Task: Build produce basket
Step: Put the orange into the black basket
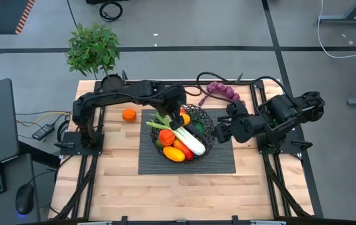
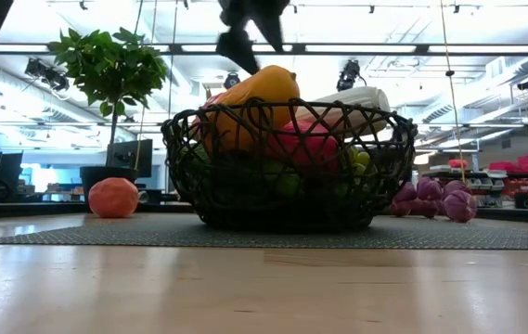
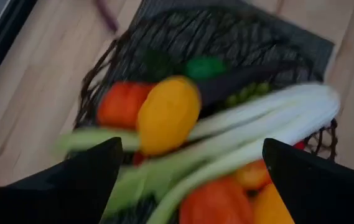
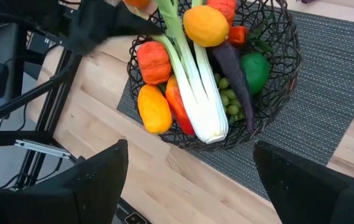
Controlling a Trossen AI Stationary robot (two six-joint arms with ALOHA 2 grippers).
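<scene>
The black wire basket (image 1: 205, 125) stands on a dark mat and holds produce: a leek (image 4: 195, 81) lying across the heap, a yellow lemon (image 3: 167, 112), a yellow pepper (image 4: 153, 109), orange-red tomatoes, green grapes and a dark aubergine. My left gripper (image 1: 178, 115) hangs open above the basket's far left part, with nothing between its fingers (image 3: 83, 174). My right gripper (image 1: 218, 133) waits open just right of the basket, raised and tipped toward it.
An orange round fruit (image 1: 129, 114) lies on the bare wood left of the mat (image 1: 221, 159). Purple bulbs (image 1: 223, 90) lie at the far right behind the basket. A potted plant (image 1: 93, 50) stands at the far left corner.
</scene>
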